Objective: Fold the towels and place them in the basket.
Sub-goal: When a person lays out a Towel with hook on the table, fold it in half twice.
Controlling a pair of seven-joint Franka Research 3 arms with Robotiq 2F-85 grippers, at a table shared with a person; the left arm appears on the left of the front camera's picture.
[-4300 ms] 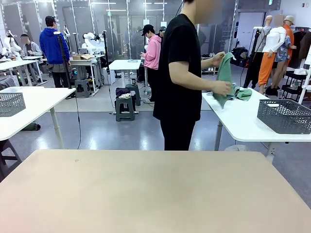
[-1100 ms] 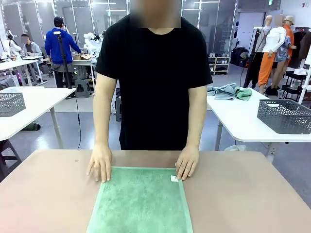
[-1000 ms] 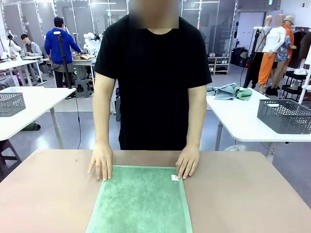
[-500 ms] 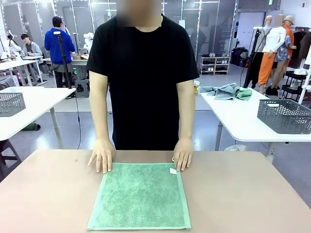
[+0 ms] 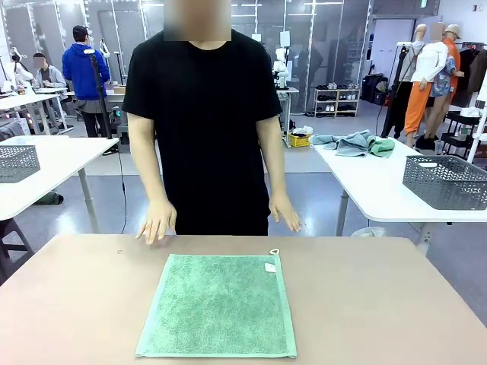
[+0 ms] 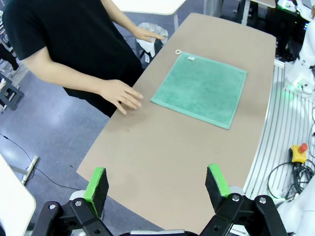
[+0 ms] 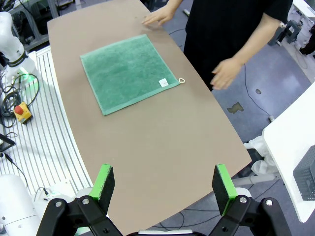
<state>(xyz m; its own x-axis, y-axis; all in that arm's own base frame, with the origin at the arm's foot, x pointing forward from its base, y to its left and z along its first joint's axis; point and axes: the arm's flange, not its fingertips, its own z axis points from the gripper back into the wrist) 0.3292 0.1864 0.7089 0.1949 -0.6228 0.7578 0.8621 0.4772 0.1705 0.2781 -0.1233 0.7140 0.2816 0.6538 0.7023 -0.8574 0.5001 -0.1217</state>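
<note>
A mint green towel lies spread flat in the middle of the tan table, its white tag and loop at the far right corner. In the left wrist view the towel is far ahead of my left gripper, which hangs high over the table's end, open and holding nothing. My right gripper is likewise open and bare, well above the other end, with the towel beyond it. A dark grey lattice basket stands on the white side table at the right. More towels lie heaped there.
A person in a black shirt stands at the far edge, one hand hovering over the table rim, the other hand just off it. A paler grey basket sits on a white table at the left.
The person slid the towel toward the far side, so its near edge now shows, then lifted both hands off its far corners and drew back. My grippers stayed open.
</note>
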